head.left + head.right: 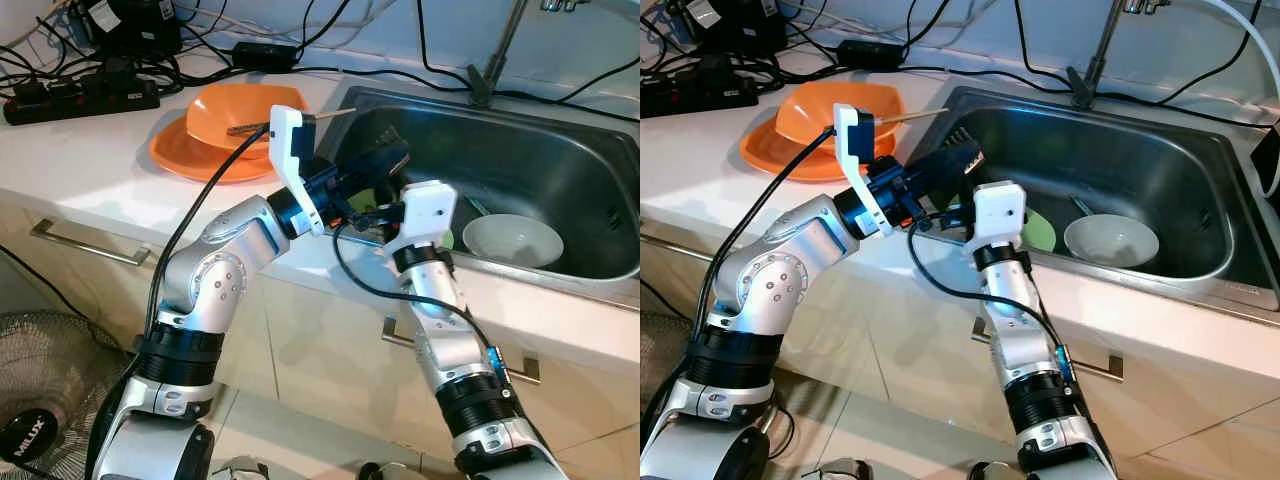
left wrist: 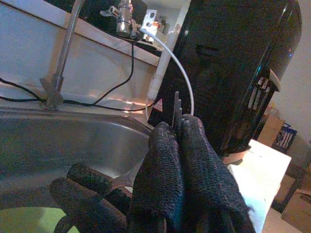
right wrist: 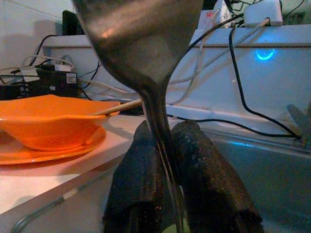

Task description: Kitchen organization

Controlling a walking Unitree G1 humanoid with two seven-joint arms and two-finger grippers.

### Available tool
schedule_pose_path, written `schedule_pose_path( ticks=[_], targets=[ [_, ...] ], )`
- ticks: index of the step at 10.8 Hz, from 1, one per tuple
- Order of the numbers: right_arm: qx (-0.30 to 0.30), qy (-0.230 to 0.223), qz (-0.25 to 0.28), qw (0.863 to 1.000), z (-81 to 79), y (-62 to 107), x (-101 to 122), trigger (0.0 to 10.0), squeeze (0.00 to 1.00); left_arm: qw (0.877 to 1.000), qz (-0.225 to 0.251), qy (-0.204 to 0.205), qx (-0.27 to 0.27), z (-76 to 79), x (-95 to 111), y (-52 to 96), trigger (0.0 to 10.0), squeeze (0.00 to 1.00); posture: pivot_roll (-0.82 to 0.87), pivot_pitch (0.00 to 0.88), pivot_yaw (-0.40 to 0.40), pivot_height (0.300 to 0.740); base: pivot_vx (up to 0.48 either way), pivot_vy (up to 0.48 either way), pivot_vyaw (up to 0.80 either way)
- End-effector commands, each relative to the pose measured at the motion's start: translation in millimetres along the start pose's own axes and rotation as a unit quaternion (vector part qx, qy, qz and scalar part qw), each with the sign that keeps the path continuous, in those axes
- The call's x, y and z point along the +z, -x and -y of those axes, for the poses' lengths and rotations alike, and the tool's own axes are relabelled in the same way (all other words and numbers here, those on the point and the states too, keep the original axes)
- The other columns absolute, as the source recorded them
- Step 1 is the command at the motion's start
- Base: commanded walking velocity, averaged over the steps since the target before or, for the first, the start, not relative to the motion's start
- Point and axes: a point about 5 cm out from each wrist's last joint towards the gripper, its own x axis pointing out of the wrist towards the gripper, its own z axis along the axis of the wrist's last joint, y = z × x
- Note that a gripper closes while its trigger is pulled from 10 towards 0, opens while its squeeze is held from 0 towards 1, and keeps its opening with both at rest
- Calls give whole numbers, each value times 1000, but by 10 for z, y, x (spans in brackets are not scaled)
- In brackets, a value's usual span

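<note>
My left gripper hovers over the left end of the steel sink, shut on a fork whose tines stick out past its fingertips. Just below it, at the sink's front left rim, my right gripper is shut on the thin handle of a metal fork, tines outward. A white bowl and a green plate lie in the sink. On the counter to the left, an orange bowl rests on an orange plate, with a wooden stick lying in it.
The faucet rises behind the sink, with cables trailing along the back wall. A black power strip sits at the counter's far left. A tall black appliance stands past the sink's right end. A fan stands on the floor by the drawers.
</note>
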Motion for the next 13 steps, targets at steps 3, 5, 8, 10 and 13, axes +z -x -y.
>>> schedule_pose_path(
  ticks=[3,5,8,10,13],
  targets=[
    [-13,-9,7,1000,42,3,21,0,0,1000,2,3,2,-14,5,11,10000,0,94,58,-5,740,0,0,0],
    [-11,-10,6,1000,32,7,14,0,0,999,38,19,12,-41,64,10,10000,1000,95,45,-5,740,0,0,0],
    [-11,-9,2,1000,33,9,0,0,0,997,64,48,11,-65,139,38,10000,1000,98,51,-10,740,0,0,0],
    [-16,-3,-7,1000,51,18,-31,0,0,996,69,61,6,-59,147,61,10000,1000,99,56,-11,740,0,0,0],
    [-19,-2,-9,1000,58,13,-37,0,0,993,88,75,10,-81,207,88,10000,1000,101,59,-12,740,0,0,0]
  ],
)
